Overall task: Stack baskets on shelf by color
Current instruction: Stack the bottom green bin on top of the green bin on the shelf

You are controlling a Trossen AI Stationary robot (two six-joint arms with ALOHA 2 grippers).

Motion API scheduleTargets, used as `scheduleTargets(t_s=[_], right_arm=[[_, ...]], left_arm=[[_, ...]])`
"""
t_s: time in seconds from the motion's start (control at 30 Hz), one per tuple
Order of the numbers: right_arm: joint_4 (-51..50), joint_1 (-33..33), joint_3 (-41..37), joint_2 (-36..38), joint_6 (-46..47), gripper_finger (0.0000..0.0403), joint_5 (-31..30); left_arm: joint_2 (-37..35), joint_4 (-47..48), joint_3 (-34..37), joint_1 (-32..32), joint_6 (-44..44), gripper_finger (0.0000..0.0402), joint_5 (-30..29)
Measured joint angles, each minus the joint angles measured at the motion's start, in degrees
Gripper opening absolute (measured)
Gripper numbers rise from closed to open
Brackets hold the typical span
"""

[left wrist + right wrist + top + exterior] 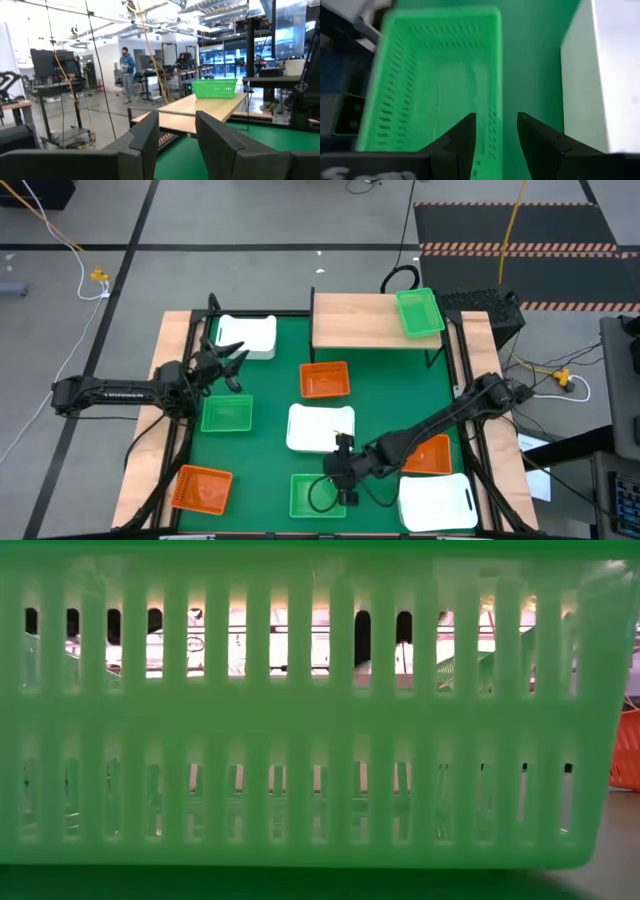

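The light wooden shelf [365,322] stands at the table's far edge and bears one green basket [420,312] on its right end. Other baskets rest flat on the green table: white [247,335], orange [325,380], green [227,413], white [320,428], orange [202,488], orange [432,456], green, white [437,502]. My right gripper [345,488] is open over the near green basket [312,496]. In its wrist view the fingers [495,131] stand on either side of that basket's long right wall [495,100]. My left gripper [237,362] hovers open between the far white and left green baskets.
The near green basket's slotted wall [300,710] fills the low view. A white basket's edge [600,75] lies just right of the right gripper. The left wrist view looks level at the shelf [200,107] and its green basket [214,88]; a person walks far behind.
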State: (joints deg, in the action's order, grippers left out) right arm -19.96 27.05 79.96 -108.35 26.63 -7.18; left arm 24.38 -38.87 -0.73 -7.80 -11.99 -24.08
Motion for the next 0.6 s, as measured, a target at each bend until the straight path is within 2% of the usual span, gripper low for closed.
scheduleTargets(t_s=[0.33,0.47,0.6], right_arm=[[-1.6,-0.9,0.0,-2.1,2.7,0.0127,5.0],[-2.4,-1.2,-0.1,-2.2,2.7,0.0083,8.6],[-2.1,-1.1,-1.8,-2.1,3.4,0.0028,8.9]], left_arm=[[0.0,-0.8,0.0,0.0,-0.4,0.0131,0.4],[0.0,-0.3,0.0,0.0,0.4,0.0131,0.5],[0.0,0.3,0.0,0.0,1.7,0.0131,0.6]])
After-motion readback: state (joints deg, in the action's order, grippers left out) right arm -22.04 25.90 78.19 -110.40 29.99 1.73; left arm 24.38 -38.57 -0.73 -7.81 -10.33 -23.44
